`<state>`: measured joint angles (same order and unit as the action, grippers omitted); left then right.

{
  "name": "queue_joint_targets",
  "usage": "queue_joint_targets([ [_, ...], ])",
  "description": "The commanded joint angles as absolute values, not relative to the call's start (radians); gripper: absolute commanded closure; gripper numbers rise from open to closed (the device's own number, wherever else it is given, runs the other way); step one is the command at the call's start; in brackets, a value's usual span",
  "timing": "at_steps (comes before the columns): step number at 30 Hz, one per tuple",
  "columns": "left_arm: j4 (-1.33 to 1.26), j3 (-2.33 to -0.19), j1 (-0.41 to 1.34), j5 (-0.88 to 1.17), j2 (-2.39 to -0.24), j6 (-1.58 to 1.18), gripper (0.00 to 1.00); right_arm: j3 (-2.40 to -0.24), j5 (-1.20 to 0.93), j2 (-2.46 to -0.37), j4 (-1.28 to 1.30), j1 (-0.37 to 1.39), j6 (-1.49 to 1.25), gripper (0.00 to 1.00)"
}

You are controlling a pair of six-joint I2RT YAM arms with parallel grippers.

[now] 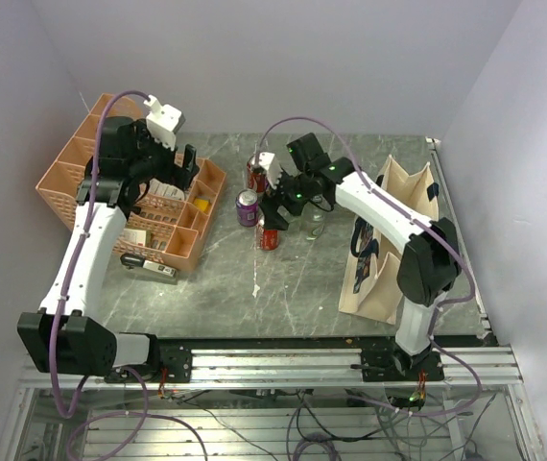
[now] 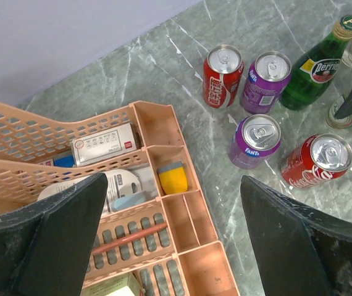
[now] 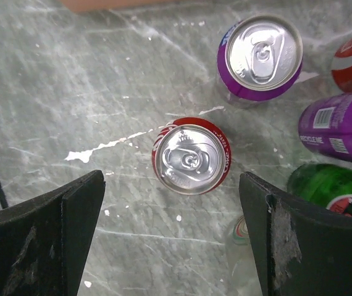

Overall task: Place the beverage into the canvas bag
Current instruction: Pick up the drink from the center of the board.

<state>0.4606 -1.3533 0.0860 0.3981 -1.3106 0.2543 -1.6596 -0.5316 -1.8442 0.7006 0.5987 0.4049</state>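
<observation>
The right arm hid part of the canvas bag (image 1: 381, 293) from above, and a green bottle (image 3: 330, 188) was cut off at the wrist view's edge. The red can (image 3: 191, 159) stood upright on the worktop (image 3: 71, 92), centred under the spread right claw (image 3: 171, 180) and untouched, well apart from the bag. The left claw (image 2: 173, 185) hung spread over the orange tray (image 2: 154, 123).

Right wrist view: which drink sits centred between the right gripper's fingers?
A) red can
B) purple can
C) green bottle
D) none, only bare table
A: the red can stands upright between the open fingers of the right gripper, not yet touched. A purple can and the green bottle sit off to one side.
</observation>
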Motion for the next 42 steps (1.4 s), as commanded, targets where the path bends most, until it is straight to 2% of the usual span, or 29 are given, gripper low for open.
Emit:
queue_joint_targets([
  [1,0.416,-1.325,0.064,0.398,-1.270,0.216,0.00,-1.660,-0.443,-1.897,0.678,0.623,0.433,0.09],
  [14,0.418,-1.290,0.043,0.416,-1.236,0.204,0.00,-1.630,-0.391,-2.006,0.637,0.665,0.409,0.11],
  [19,0.428,-1.288,0.041,0.425,-1.231,0.209,0.00,-1.644,-0.379,-2.051,0.625,0.670,0.385,0.20],
  [32,0.448,-1.287,0.041,0.451,-1.236,0.253,0.01,-1.708,-0.407,-2.001,0.652,0.667,0.367,0.60],
  [36,0.453,-1.297,0.042,0.468,-1.247,0.266,0.01,-1.770,-0.460,-1.921,0.722,0.653,0.391,0.66],
  [42,0.462,-1.305,0.055,0.484,-1.267,0.289,0.00,-1.836,-0.500,-1.757,0.807,0.586,0.418,0.69],
])
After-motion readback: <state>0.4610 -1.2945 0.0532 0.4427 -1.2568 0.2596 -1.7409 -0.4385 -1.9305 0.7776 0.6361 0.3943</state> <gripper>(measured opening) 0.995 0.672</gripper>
